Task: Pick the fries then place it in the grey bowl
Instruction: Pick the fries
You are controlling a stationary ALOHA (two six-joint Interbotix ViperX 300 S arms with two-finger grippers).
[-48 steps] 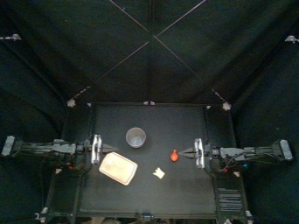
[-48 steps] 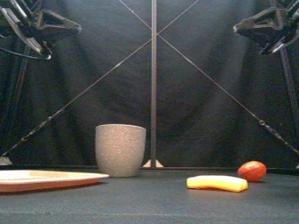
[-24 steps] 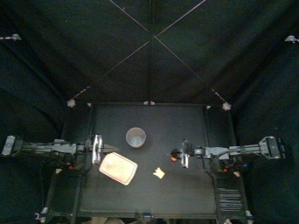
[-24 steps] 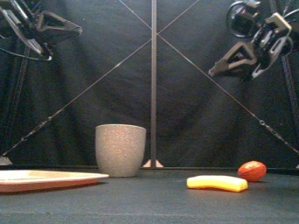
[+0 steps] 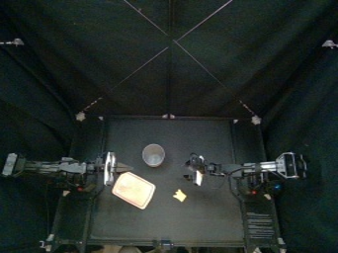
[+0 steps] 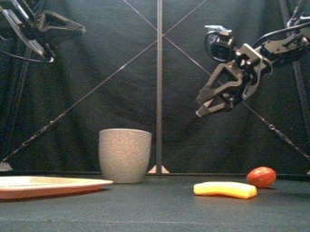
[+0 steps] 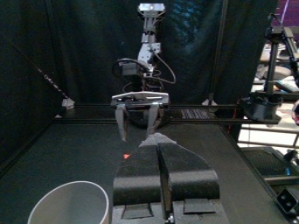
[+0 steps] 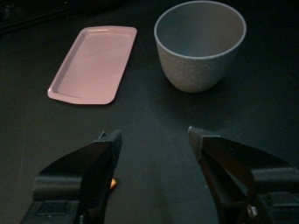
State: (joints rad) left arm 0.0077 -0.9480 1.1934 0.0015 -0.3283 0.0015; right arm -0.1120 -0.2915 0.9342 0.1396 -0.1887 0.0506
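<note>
1. Jaws pressed together on nothing, the left claw (image 7: 162, 144) rests high over the counter's (image 5: 211, 222) left edge, well apart from the fries.
2. Pink tray (image 6: 49, 186): flat, smooth, shallow-rimmed, at front left.
3. Grey bowl (image 6: 125, 155): a tall, speckled, matt cup standing upright with its mouth open.
4. Fries (image 6: 226, 189): a yellow, smooth, blocky piece lying flat on the counter, front of centre, its long axis roughly left-right.
5. Red toy (image 6: 260, 176): round and glossy, just behind the fries.
6. Right claw (image 8: 153, 135): the nearer one, spread wide and empty, hanging high. The fries lie below it, toward the front and slightly left.
</note>
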